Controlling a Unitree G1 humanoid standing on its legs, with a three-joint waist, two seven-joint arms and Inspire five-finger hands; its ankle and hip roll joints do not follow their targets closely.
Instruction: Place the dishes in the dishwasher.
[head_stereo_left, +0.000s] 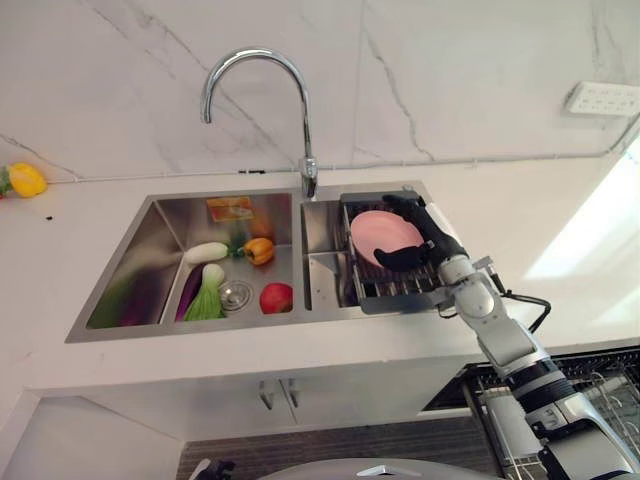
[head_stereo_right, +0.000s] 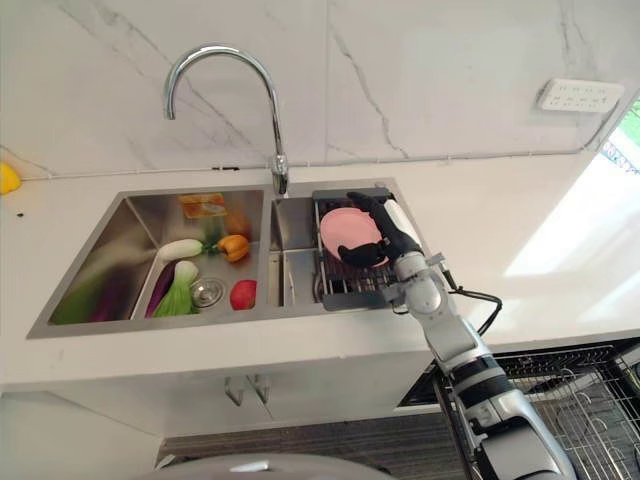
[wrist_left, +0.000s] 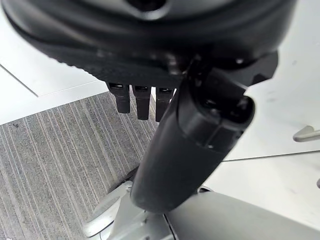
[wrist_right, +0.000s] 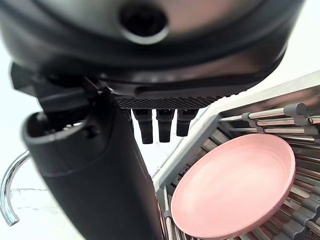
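A pink plate leans in the dark dish rack set over the sink's right basin. My right hand reaches around the plate's right edge, fingers over the top rim and thumb below it. In the right wrist view the plate lies just past the hand, whose fingers are straight and whose thumb is apart from the plate, so the hand is open. My left hand hangs low over the grey floor with its fingers straight. The open dishwasher's wire rack is at the lower right, under the counter.
The left basin holds a white radish, an orange pepper, a red apple, greens and an eggplant. A tall curved faucet stands behind the sink. A yellow pepper lies on the counter at far left.
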